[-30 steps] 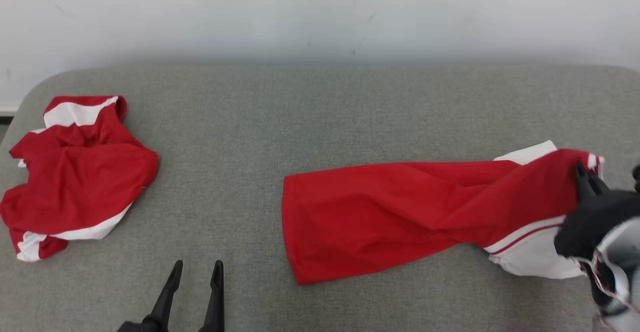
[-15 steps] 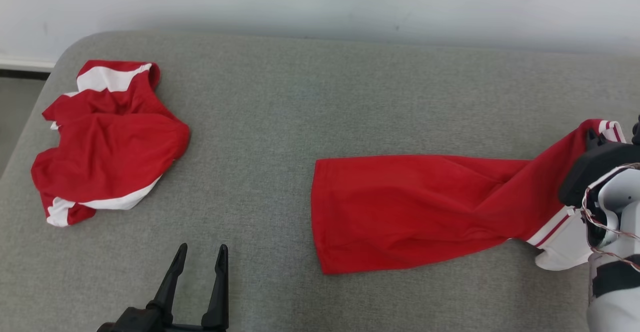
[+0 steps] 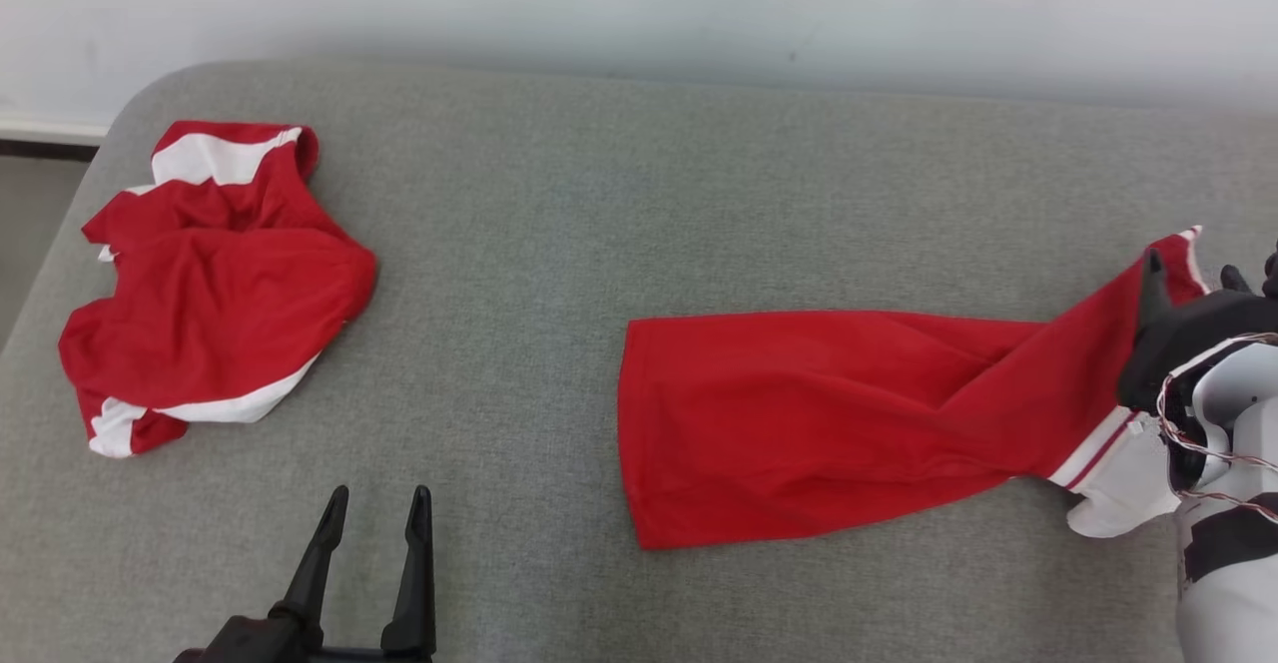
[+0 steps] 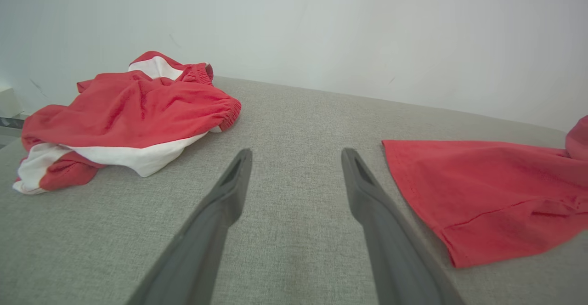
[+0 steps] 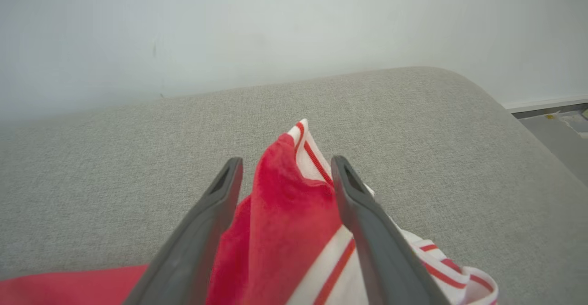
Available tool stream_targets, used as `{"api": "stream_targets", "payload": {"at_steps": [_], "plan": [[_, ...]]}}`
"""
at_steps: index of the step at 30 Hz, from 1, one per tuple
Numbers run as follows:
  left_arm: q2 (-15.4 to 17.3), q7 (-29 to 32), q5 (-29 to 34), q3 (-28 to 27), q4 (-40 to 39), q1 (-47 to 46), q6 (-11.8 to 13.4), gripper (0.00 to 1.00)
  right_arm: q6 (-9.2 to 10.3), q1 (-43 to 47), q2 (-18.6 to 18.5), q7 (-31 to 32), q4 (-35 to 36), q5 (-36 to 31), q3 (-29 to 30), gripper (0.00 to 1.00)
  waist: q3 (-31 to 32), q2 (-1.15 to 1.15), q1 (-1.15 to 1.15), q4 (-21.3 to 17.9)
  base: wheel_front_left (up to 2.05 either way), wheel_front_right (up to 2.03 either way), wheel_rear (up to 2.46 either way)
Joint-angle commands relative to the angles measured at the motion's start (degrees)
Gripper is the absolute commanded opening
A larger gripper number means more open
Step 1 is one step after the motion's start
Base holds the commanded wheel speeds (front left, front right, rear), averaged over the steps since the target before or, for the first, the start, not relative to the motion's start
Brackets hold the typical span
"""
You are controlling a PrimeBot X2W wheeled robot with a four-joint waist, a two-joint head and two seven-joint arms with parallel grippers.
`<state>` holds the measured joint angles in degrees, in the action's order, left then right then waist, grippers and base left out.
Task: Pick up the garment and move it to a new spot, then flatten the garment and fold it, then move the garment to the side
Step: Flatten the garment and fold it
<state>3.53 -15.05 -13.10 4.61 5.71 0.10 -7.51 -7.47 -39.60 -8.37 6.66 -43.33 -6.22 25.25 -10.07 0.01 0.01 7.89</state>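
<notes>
**Shirt laid down, flattening comes next**

The red garment [image 3: 829, 413] lies stretched across the right half of the grey cushion [image 3: 559, 194]. Its plain hem end is fairly flat toward the middle, while its far end is twisted and rises in a peak at the cushion's right side. The right gripper [image 5: 285, 161] is at that peak. Its two fingers stand apart with the red-and-white striped cloth upright between them, and from here it looks released rather than pinched. The left gripper [image 3: 380, 495] waits near the front edge, spread wide and holding nothing, well apart from the garment. A second red and white heap [image 3: 215, 284] sits crumpled at the far left, touched by neither hand.

I'd say the carry to a new spot is about done and the flattening has not begun. The next move calls for drawing the right hand back clear of the cloth without dragging it. After that, the twist near the white striped part needs undoing, probably with both hands taking edges and spreading them outward.
</notes>
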Motion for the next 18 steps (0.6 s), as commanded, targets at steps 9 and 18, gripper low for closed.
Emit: {"api": "stream_targets", "payload": {"at_steps": [9, 18], "plan": [[-0.3, -0.2, 0.8, -1.3, 0.0, 3.1, 0.1, 1.0, -0.05, 10.1, -1.0, -4.7, 9.5, 6.7, -9.0, 1.0, 6.1, -0.01, -0.01, -5.1, 0.0, 0.0, 0.0], [-0.5, -0.2, 1.5, -3.3, 1.1, 5.2, 0.1, 1.0, -0.05, 24.1, -1.5, -11.0, 23.1, 10.7, -20.2, 1.0, 10.8, -0.01, -0.01, -8.6, 0.0, 0.0, 0.0]]}}
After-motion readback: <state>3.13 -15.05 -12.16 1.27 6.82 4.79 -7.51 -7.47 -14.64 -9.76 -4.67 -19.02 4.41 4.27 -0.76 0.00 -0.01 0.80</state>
